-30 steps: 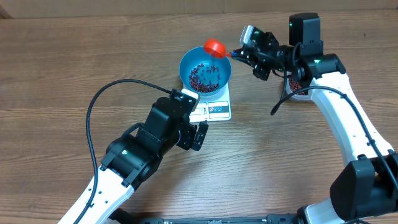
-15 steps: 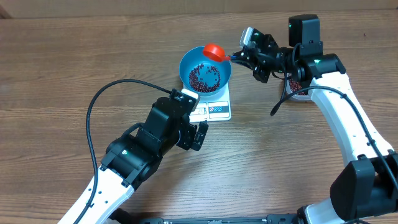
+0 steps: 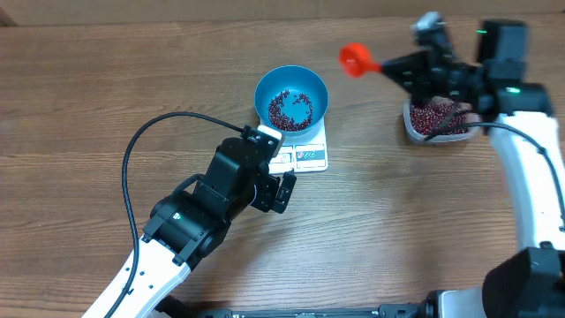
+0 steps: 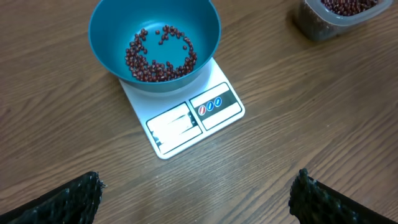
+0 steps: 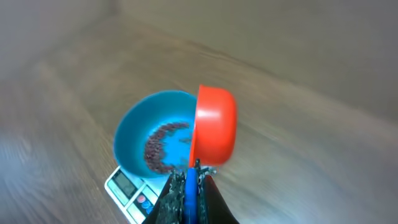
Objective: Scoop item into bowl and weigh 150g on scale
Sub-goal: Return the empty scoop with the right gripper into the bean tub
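Small dark red-brown beans [image 4: 160, 55] are lying thinly in the round deep-blue bowl [image 4: 109, 28], which is sitting on the flat white kitchen scale [image 4: 193, 118]. Its display is unreadable, so more scooping is probably needed. The right gripper [image 5: 186, 183] is clenching an orange-red plastic scoop [image 3: 355, 58] by its handle, between the bowl and the clear plastic tub [image 3: 411, 125]. The left gripper [image 4: 196, 202] is hovering released and empty near the scale.

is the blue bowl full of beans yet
No, far from full: the beans cover only part of the floor of the bowl, with bare blue wall above them.

Blue bowl [image 4: 112, 28] holding red-brown beans [image 4: 158, 59] sits on white scale [image 4: 180, 124].
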Action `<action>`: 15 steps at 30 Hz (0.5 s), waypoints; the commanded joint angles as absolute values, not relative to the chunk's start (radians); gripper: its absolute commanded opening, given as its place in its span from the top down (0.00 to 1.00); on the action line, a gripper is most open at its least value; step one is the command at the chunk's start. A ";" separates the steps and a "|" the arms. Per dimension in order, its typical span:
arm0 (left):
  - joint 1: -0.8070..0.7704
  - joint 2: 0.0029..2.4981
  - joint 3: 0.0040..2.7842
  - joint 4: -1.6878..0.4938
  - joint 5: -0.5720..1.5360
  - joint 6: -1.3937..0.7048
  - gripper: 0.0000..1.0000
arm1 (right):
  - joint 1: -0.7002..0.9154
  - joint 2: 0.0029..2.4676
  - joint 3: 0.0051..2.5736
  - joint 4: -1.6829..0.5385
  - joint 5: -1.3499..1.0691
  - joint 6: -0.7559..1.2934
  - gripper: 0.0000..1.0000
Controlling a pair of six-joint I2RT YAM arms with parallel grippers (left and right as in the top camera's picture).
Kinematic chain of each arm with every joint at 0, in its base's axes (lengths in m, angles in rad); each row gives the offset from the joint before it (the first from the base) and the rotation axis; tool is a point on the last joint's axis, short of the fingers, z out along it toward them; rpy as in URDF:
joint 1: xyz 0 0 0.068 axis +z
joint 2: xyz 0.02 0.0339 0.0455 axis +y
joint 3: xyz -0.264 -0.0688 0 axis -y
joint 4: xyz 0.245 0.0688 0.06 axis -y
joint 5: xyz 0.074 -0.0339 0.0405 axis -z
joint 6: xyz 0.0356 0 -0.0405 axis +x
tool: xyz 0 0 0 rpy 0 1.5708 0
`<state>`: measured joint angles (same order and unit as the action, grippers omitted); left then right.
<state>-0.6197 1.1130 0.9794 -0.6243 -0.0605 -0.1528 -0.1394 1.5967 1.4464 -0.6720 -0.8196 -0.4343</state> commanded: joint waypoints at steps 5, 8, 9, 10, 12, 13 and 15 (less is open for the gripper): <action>-0.616 1.110 0.971 -0.607 -0.062 -0.134 0.00 | -0.253 1.502 1.475 -0.812 -0.520 -0.400 0.96; -0.616 1.110 0.971 -0.603 -0.062 -0.133 0.01 | -0.252 1.474 1.475 -0.846 -0.380 -0.448 0.96; -0.616 1.110 0.971 -0.601 -0.062 -0.134 0.01 | -0.248 1.470 1.475 -0.852 -0.343 -0.463 0.96; -0.616 1.110 0.971 -0.601 -0.062 -0.134 0.01 | -0.243 1.470 1.475 -0.859 -0.300 -0.475 0.96; -0.616 1.110 0.971 -0.601 -0.062 -0.134 0.01 | -0.230 1.472 1.475 -0.881 -0.193 -0.482 0.96; -0.616 1.110 0.971 -0.601 -0.062 -0.134 0.01 | -0.224 1.475 1.475 -0.896 -0.155 -0.498 0.96; -0.616 1.110 0.971 -0.601 -0.062 -0.134 0.01 | -0.210 1.481 1.475 -0.925 -0.094 -0.537 0.96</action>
<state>-0.6197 1.1130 0.9794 -0.6048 -0.0605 -0.1528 -0.2298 1.4837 1.4475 -0.9119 -0.2707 -0.4759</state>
